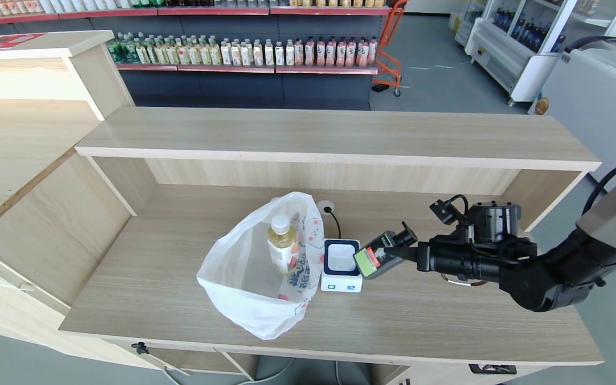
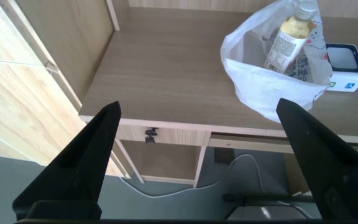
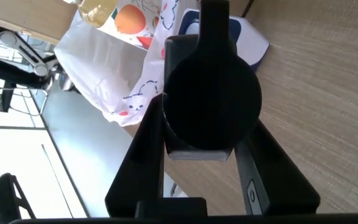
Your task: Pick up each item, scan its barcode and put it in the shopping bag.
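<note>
Pale wood-grain laminate covers the counter [image 1: 153, 278]. My left gripper [image 2: 197, 165] hangs off its near edge, its two dark wedge-shaped fingers spread wide with nothing between them. Next comes the shopping bag [image 1: 244, 299], thin crinkled white plastic with a printed pattern, slumped open on the counter. Inside it a bottle [image 1: 281, 243] of yellowish drink stands upright, with a white cap and a wrapped label. Just beside the bag's right side sits the scanner [image 1: 341, 267], a white rounded box with a square dark-framed window on top. Right of that, my right gripper [image 1: 393, 250] is clenched on a small container [image 1: 373, 261], grey-bodied with a green label area and a red patch, tilted toward the scanner and held above the counter.
</note>
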